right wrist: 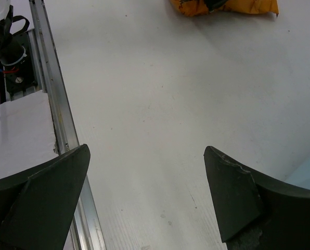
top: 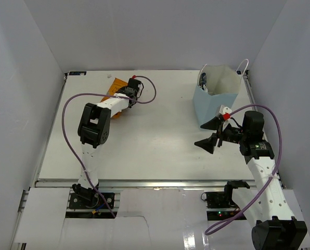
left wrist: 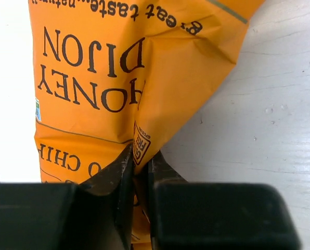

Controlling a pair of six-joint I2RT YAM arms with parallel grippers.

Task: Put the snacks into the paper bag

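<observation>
**Orange chip bag pinched by left gripper at far-left of table; paper bag upright at far right**

Orange chip bag (top: 117, 85) lies flat near the far edge of the table (top: 155, 140), left of centre. Its long axis runs roughly from the far edge toward the near edge, and the left arm covers much of its length. In the left wrist view its print reads upside down, "HONEY DIJON". The material is glossy orange foil, creased, with one ridge of it pulled up off the table.

Left gripper (left wrist: 141, 156) has its jaws drawn almost together on that raised ridge. The foil is clamped between the two black fingers.

Right gripper (top: 209, 134) hangs above the right half of the table, just near of the paper bag. Its jaws are spread wide and hold nothing. Its wrist view shows only bare white table between the fingers, with the orange bag well apart at the top of that view.

Paper bag (top: 209, 107) stands upright at the far-right corner with its mouth open. It is light-blue paper with straight folded walls and a thin white cord handle. Packets lie inside against its left wall, but their kind cannot be told.
</observation>
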